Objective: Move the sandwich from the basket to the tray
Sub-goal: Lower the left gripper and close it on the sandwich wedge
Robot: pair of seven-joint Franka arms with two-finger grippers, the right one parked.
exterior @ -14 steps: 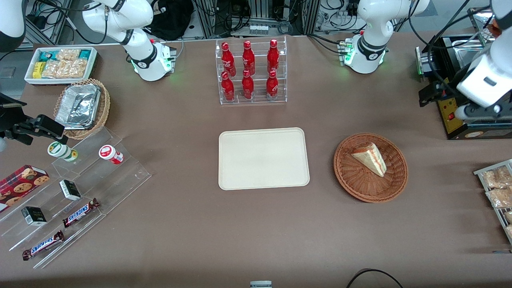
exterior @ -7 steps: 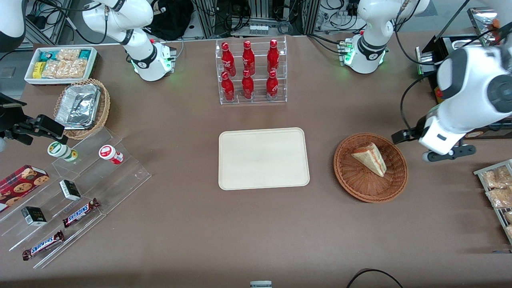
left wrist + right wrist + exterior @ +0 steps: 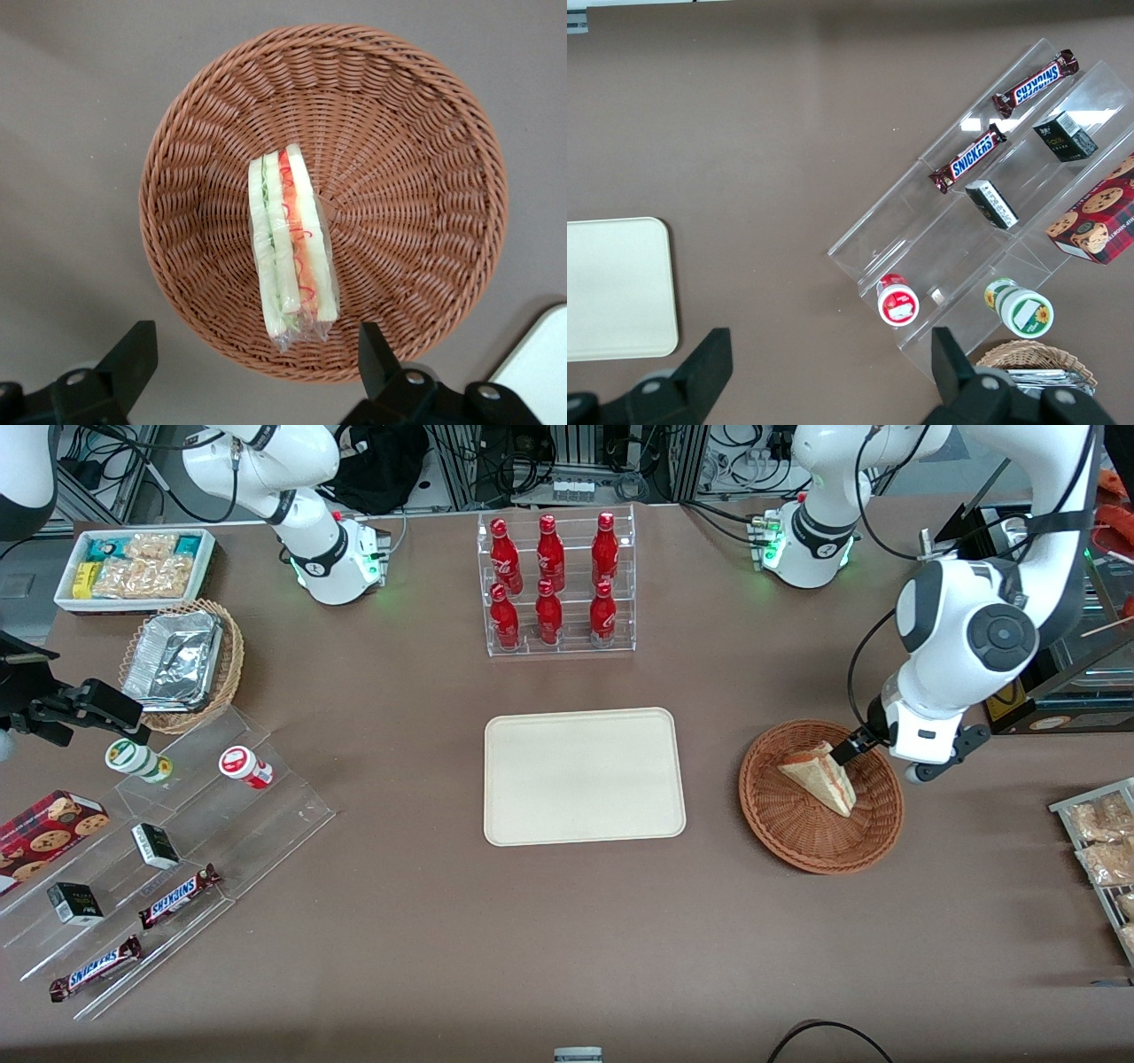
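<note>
The sandwich (image 3: 819, 778), a plastic-wrapped wedge of white bread with red and green filling, lies in the round reddish-brown wicker basket (image 3: 797, 850). My left gripper (image 3: 881, 762) hangs open above the basket's rim, on the side toward the working arm's end, with nothing between its fingers. In the left wrist view the sandwich (image 3: 291, 243) lies near the middle of the basket (image 3: 416, 177), and the gripper (image 3: 252, 363) is over the rim close to the sandwich's end. The cream tray (image 3: 585, 775) lies bare beside the basket, toward the parked arm's end; its corner (image 3: 540, 354) shows at the wrist.
A clear rack of red bottles (image 3: 556, 584) stands farther from the front camera than the tray. A black machine (image 3: 1054, 691) and a rack of snack packets (image 3: 1099, 841) flank the basket at the working arm's end. Acrylic steps with snacks (image 3: 151, 841) lie toward the parked arm's end.
The left arm has swung in from the working arm's end of the table and come down over the basket's rim. The sandwich and basket have not moved.
</note>
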